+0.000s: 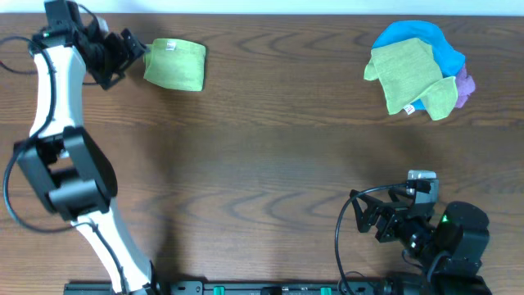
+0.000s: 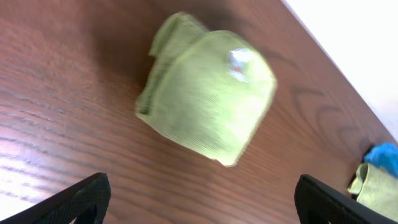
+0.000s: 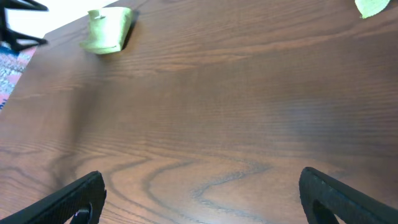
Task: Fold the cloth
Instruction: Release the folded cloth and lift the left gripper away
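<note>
The lime-green cloth [image 1: 174, 64] lies folded into a small bundle at the table's far left, with its white tag on top. My left gripper [image 1: 133, 53] is open and empty just left of it, apart from it. In the left wrist view the cloth [image 2: 205, 96] lies ahead of the wide-open fingers [image 2: 202, 202], and the tag [image 2: 239, 59] shows. My right gripper [image 1: 361, 215] is open and empty near the front right edge, far from the cloth. The right wrist view shows the cloth [image 3: 109, 30] far off and the open fingers [image 3: 199, 196] over bare wood.
A pile of other cloths sits at the far right: a duller olive-green cloth [image 1: 409, 78] on top of a blue cloth [image 1: 422, 37], with a purple cloth [image 1: 464, 86] behind. The table's far edge runs just behind both.
</note>
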Controlling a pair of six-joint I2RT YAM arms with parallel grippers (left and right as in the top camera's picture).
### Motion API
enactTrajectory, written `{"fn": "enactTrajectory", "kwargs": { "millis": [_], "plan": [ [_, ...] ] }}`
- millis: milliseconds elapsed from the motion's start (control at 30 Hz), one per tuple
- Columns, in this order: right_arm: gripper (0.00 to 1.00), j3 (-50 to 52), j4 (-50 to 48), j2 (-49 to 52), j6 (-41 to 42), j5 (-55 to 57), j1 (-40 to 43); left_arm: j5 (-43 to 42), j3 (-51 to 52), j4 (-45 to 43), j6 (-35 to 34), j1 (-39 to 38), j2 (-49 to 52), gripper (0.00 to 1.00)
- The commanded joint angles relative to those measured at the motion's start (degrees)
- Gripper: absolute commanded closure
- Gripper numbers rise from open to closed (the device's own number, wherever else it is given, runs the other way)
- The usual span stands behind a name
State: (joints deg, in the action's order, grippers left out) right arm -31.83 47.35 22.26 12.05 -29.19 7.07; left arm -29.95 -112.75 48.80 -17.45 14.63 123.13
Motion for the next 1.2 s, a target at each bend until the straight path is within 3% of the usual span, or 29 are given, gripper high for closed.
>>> {"fn": "enactTrajectory", "kwargs": {
  "millis": [0,467,1033,1167],
  "plan": [
    [0.01,0.15,0.07,-0.24,0.79,-0.85,0.46,4.20,-0.04,1.95,4.87,-2.14,-3.37,0.04],
    [0.01,0.15,0.04,-0.24,0.79,-0.85,0.46,21.94,-0.02,9.77,5.90,-11.41,-10.75,0.05],
    [0.01,0.15,0.04,-0.24,0.79,-0.85,0.46,25.79,0.17,29.49,10.88,-14.51,-22.86,0.04],
    [0.01,0.15,0.04,-0.24,0.79,-0.85,0.46,25.68,2.73,29.88,12.13,-16.85,-24.28,0.05]
  ]
}}
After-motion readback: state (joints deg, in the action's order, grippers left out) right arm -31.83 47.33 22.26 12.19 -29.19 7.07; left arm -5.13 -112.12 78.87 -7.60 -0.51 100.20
